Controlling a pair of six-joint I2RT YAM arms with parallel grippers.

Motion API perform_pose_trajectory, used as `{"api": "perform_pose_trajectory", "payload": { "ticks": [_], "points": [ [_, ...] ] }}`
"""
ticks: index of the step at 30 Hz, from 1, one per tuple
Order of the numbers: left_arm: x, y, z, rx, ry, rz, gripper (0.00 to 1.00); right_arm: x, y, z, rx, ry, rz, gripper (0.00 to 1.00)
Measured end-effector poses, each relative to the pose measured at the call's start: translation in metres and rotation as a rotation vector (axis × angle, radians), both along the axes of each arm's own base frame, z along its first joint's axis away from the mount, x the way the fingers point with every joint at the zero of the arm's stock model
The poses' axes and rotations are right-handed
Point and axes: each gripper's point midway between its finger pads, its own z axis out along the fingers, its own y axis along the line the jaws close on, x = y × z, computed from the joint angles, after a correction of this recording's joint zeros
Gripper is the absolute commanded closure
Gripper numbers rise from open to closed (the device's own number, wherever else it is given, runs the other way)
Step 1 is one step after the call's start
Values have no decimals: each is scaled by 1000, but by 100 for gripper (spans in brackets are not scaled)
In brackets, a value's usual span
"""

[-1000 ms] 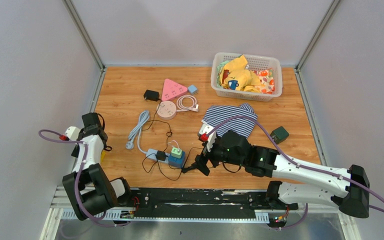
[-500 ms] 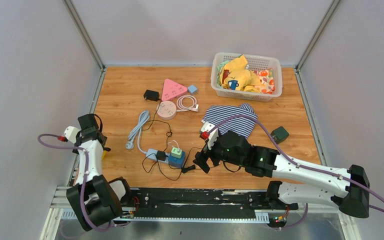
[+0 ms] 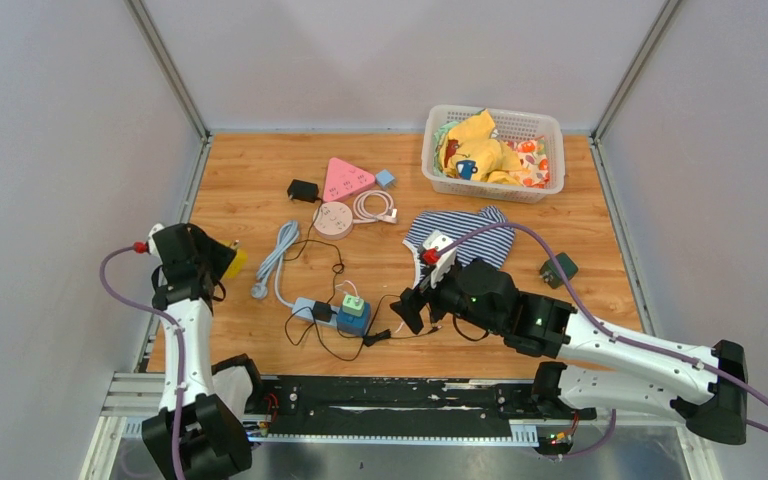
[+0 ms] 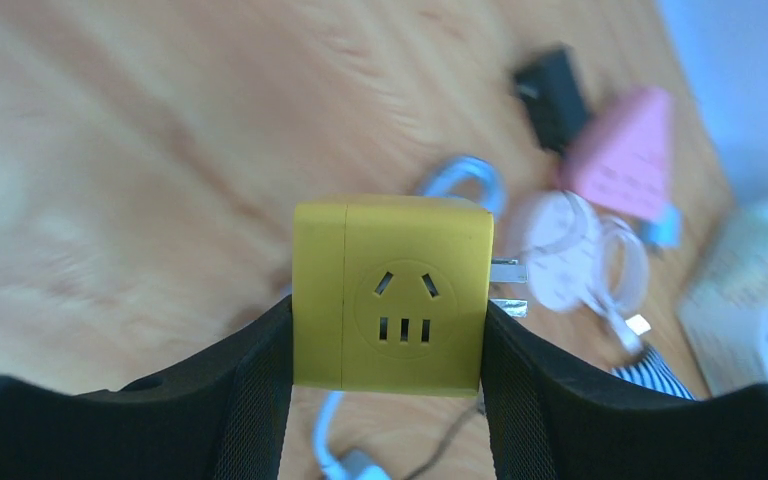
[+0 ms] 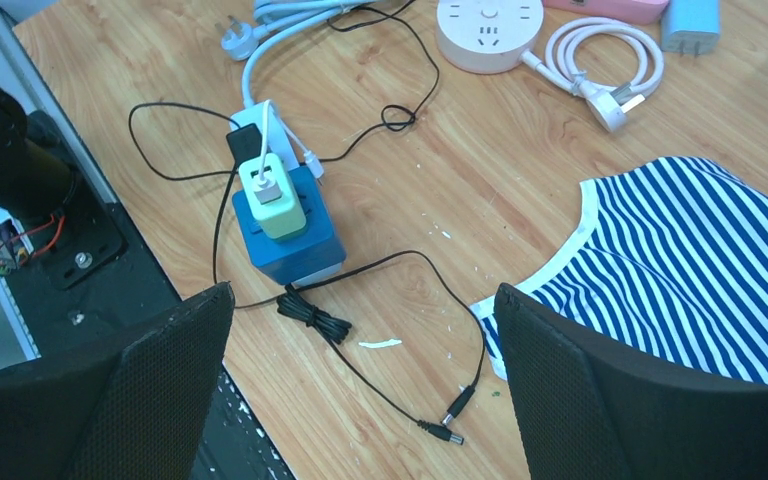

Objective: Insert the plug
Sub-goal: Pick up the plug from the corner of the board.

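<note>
Since the earlier frame the left arm has swung up and inward from the edge of the surface, and the right arm has shifted a little beside the power strip.

From above, the left claw (image 3: 218, 263) pinches a yellow plug (image 3: 234, 263) and holds it over the wooden surface (image 3: 260, 180). The power strip (image 3: 305, 306) lies well apart from this claw, off to its right and nearer the arm bases. The right claw (image 3: 407, 312) hangs near the strip, on its right.

At the left wrist, the claw is pressed onto two opposite sides of the plug. Its metal prongs (image 4: 505, 285) stick out past the right finger, clear of the surface.

At the right wrist, the claw is spread wide and empty. The strip sits ahead of it, toward its left finger, and already carries a blue cube (image 5: 295, 250) and a green adapter (image 5: 278, 205).

The pick-up looks done. Carrying the plug over, lining up the prongs and pushing them in are still left.
</note>
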Motion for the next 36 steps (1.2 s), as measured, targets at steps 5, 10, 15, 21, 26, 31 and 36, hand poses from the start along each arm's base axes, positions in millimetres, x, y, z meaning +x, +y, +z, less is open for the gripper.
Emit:
{"api": "perform_pose_trajectory", "payload": {
  "ticks": [5,10,15,21,26,31,36],
  "points": [
    [22,-63,51,-87,-237,-290,100,7,0,4,28,6,-44,0],
    [19,-113,93,-164,-397,-491,100,14,8,12,89,11,-55,0],
    [-4,-162,122,-201,-489,-679,100,18,26,27,153,27,-26,0],
    [-36,-205,151,-218,-582,-869,100,22,55,54,308,94,27,1],
    [-48,-222,165,-246,-610,-933,100,25,73,64,398,136,73,3],
    [-54,-232,177,-299,-641,-958,100,27,83,78,435,101,105,3],
    [-60,-240,184,-333,-655,-989,100,28,91,97,473,60,145,2]
  ]
}}
